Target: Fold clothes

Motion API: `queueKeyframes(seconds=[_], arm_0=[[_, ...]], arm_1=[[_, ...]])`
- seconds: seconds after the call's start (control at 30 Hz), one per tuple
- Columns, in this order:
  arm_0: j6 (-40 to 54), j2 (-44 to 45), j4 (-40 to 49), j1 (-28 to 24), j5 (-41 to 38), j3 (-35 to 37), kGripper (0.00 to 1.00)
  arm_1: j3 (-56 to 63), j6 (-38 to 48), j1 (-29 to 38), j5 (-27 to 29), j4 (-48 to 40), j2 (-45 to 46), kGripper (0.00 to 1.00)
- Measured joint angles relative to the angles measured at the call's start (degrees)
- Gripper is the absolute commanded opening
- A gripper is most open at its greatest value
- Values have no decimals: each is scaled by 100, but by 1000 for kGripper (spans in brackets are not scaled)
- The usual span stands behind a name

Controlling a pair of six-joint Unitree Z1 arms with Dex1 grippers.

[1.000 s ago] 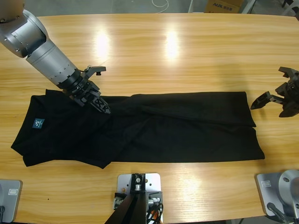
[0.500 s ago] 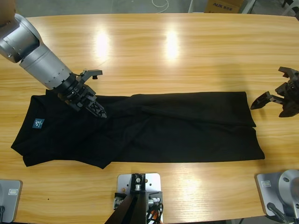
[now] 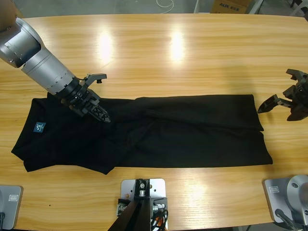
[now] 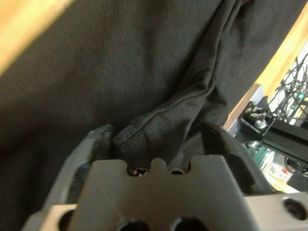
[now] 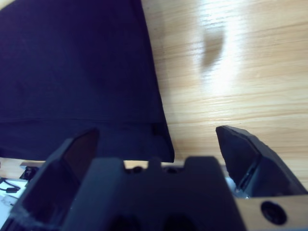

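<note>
The clothes are one black polo shirt (image 3: 192,130), spread lengthwise across the table's front half. Its teal neck label (image 3: 39,127) is at the left and its hem at the right. My left gripper (image 3: 106,118) reaches down from the upper left onto the shirt's upper left part. In the left wrist view a hemmed fold of the shirt (image 4: 159,120) is bunched between the jaws of that gripper (image 4: 154,142), which is closing on it. My right gripper (image 3: 274,91) hovers open just past the hem's far right corner. The right wrist view shows the shirt (image 5: 72,62) ahead of this gripper (image 5: 156,139), which holds nothing.
Bare wooden table (image 3: 192,53) stretches behind the shirt and to its right. A cardboard box (image 3: 230,6) and a white cable (image 3: 166,5) lie beyond the far edge. Rig parts and wiring (image 4: 284,139) show past the table's front edge.
The left arm has shifted a little with its jaws closing on the fabric, and the wrinkles in the shirt's middle look about the same. The right gripper has stayed still.
</note>
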State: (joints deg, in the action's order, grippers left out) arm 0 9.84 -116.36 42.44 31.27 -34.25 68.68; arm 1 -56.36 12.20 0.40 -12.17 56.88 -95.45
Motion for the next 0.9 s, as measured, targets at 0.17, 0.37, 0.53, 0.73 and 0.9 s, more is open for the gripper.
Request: queueKeyframes(seconds=[0.17,0.37,0.53,0.73,0.9], arm_0=[[21,0,0,0,0,-93,0],[87,61,-1,1,0,-103,0],[98,257,0,36,8,-62,0],[227,287,232,406,160,256,0],[660,224,1058,732,433,853,0]], arm_1=[[0,0,0,0,0,0,1000],[0,0,0,0,0,0,1000],[0,0,1,0,0,0,1000],[0,0,21,0,0,0,1000],[0,0,21,0,0,-6,1000]])
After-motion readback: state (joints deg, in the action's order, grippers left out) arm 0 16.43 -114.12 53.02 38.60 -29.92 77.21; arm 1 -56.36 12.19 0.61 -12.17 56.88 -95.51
